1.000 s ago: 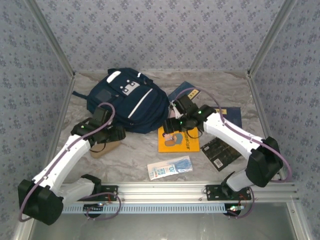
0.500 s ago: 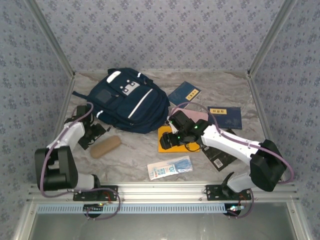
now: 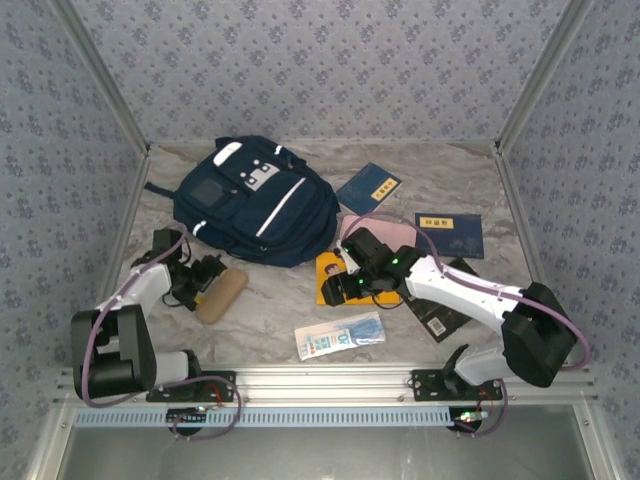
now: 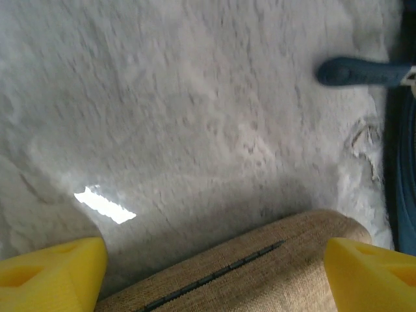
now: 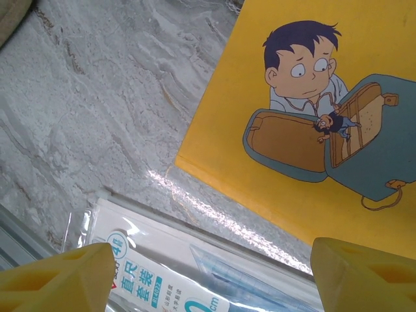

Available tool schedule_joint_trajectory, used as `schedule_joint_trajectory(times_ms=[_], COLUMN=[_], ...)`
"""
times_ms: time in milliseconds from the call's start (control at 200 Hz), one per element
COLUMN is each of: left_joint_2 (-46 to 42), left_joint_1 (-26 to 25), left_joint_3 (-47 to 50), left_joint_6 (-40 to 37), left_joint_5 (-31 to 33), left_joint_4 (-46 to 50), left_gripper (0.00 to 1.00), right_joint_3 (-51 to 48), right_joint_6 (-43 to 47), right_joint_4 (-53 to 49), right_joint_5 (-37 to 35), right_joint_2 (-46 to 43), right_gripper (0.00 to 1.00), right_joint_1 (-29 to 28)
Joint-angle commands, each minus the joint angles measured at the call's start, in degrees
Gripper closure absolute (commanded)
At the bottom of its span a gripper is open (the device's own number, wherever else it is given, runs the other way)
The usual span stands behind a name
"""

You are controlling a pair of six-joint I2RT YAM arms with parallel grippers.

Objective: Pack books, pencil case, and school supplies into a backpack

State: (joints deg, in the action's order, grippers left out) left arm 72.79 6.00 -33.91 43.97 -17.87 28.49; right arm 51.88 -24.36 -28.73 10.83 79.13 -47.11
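- While spread wide, left pincer (image 4: 214,250) straddles pencil case (image 3: 222,292) on tabletop (image 3: 270,295), seemingly lined up to grab.
- Right pincer (image 5: 213,247), also released, hovers over near edge of orange book (image 5: 299,205).

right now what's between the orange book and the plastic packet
A bare strip of marble table, in the right wrist view; the orange book and the plastic packet lie apart.

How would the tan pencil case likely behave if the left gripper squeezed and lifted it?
The pencil case looks like woven fabric with a zipper, so it would probably give a little and grip well rather than slip. Its rounded shape suggests it might roll on the smooth table if pushed sideways.
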Motion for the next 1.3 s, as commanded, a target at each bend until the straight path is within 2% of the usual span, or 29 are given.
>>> schedule_joint_trajectory(times_ms=[0, 120, 290, 415, 730, 834, 1119, 1294], left_joint_2=[-3.7, -6.9, -6.7, -3.9, 6.9, 9.8, 12.7, 6.3], left_joint_1=[-0.3, -3.0, -8.3, -11.1, -20.9, -22.0, -22.9, -22.9], left_joint_3=[1.7, 2.4, 1.7, -0.1, -8.6, -9.8, -11.3, -12.9], left_joint_6=[0.8, 0.5, 0.6, -0.3, -2.0, -2.0, -3.1, -0.1], left_joint_5=[-4.3, -3.0, -0.9, 0.9, 12.8, 14.9, 14.2, 11.3], left_joint_4=[0.3, 1.5, 2.3, 3.2, 9.4, 10.0, 9.1, 10.0], left_gripper=[0.14, 0.14, 0.14, 0.14, 0.15, 0.23, 0.52, 0.54], right_joint_3=[-0.1, -0.1, 0.3, 0.5, -0.3, -0.8, -1.7, -2.9], right_joint_6=[0.6, 0.6, 0.8, 1.2, 1.3, 1.1, 0.4, -1.2], right_joint_4=[0.3, 0.5, 0.9, 0.9, 0.5, 0.9, 0.7, 4.3], right_joint_5=[1.4, 1.7, 2.1, 2.2, 1.5, 0.9, 0.0, -1.2], right_joint_2=[-0.8, -0.3, 0.8, 1.4, 0.9, 0.8, -0.9, -5.9], right_gripper=[0.19, 0.19, 0.19, 0.19, 0.19, 0.20, 0.21, 0.21], right_joint_1=[0.3, 0.3, 0.4, 0.3, 0.4, 0.3, 0.4, 0.0])
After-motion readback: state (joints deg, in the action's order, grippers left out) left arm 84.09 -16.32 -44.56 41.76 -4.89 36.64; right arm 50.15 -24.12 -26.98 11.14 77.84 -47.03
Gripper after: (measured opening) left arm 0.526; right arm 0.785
